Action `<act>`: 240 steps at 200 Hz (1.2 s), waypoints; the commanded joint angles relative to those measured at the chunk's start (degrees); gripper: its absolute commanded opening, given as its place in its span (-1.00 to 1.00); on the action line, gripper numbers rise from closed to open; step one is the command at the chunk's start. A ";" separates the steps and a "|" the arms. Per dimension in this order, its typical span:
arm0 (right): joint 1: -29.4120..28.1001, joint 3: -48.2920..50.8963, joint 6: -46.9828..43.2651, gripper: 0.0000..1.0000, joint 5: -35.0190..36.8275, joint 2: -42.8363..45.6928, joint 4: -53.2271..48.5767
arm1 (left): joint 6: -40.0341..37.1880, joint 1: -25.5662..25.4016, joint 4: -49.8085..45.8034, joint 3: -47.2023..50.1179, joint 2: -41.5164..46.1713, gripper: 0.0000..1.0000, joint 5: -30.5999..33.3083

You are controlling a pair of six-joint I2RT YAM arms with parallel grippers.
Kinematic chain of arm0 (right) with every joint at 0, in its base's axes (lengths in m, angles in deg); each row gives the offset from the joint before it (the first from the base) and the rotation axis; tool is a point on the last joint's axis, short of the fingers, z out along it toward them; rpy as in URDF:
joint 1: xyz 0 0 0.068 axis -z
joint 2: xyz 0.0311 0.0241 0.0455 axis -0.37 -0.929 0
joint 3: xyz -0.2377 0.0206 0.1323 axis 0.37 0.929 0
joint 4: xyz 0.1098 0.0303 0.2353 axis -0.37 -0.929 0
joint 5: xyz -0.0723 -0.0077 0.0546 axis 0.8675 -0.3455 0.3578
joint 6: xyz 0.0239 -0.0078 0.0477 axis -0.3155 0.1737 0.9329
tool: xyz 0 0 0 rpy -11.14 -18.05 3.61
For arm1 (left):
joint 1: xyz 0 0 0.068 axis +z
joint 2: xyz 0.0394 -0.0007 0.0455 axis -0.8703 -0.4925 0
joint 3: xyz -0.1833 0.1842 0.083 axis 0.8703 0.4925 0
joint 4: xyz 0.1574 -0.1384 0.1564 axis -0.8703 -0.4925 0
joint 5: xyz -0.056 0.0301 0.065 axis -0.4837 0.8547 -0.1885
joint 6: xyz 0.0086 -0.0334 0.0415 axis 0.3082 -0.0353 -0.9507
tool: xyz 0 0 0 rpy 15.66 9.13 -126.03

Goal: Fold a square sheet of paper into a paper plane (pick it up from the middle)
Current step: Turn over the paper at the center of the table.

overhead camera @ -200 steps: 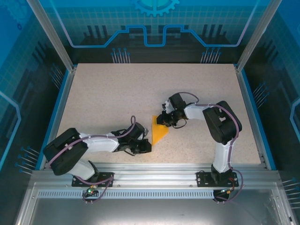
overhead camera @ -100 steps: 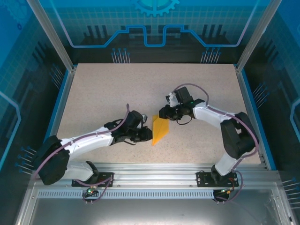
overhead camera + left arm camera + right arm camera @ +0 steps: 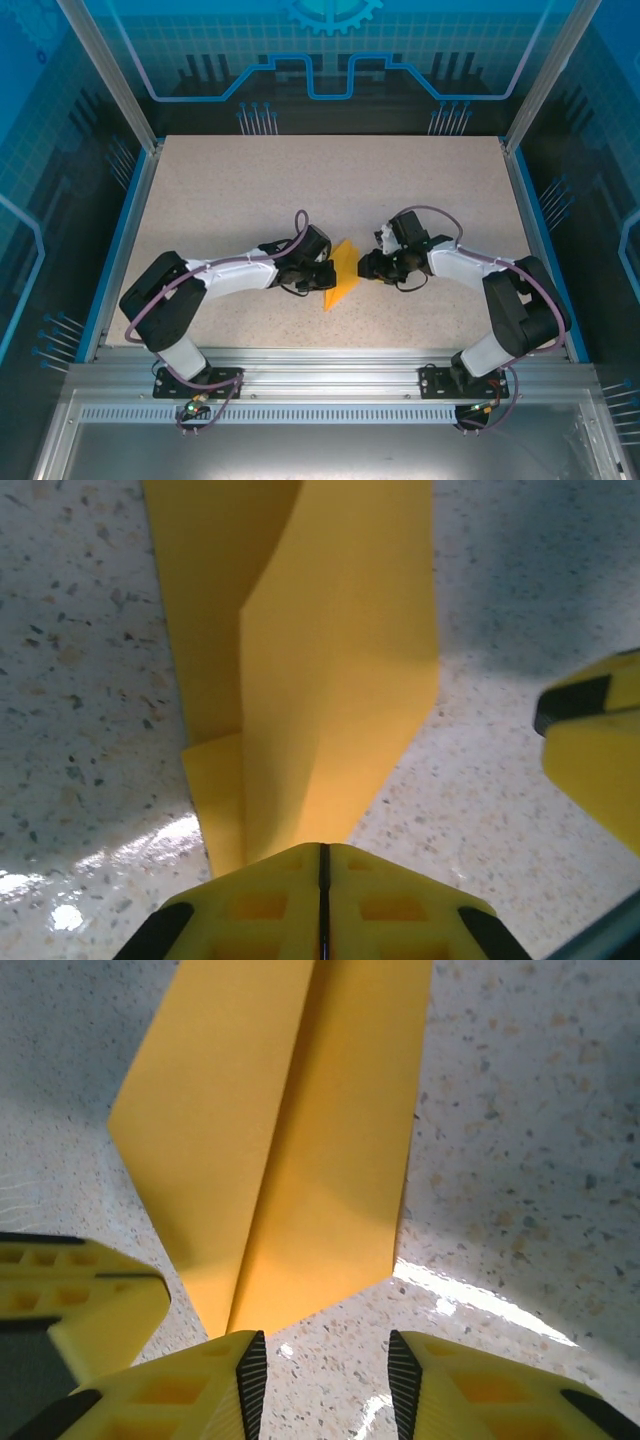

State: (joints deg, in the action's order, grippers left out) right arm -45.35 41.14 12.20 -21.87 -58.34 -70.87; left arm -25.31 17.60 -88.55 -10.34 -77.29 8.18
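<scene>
Two left fingers [image 3: 260,900] shut, seemingly pinching paper plane [image 3: 330,680] edge.

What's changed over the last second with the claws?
The left claw swung right and away from its base, and is shut on the paper's left edge. The right claw slid nearer its base, now open at the right edge. The paper's near tip stayed put.

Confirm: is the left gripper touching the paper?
Touching. In the left wrist view the shut left gripper sits right on the near edge of the paper, with no table or shadow showing between them.
</scene>
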 commanded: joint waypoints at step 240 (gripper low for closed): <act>-3.61 -2.60 4.58 -0.03 -2.03 -8.44 5.69 | -0.87 2.74 3.07 3.18 -5.88 -0.80 -1.03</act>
State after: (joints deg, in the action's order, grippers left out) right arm -47.74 39.88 15.02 -23.38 -65.95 -66.41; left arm -27.43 19.85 -85.49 -9.03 -82.14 8.07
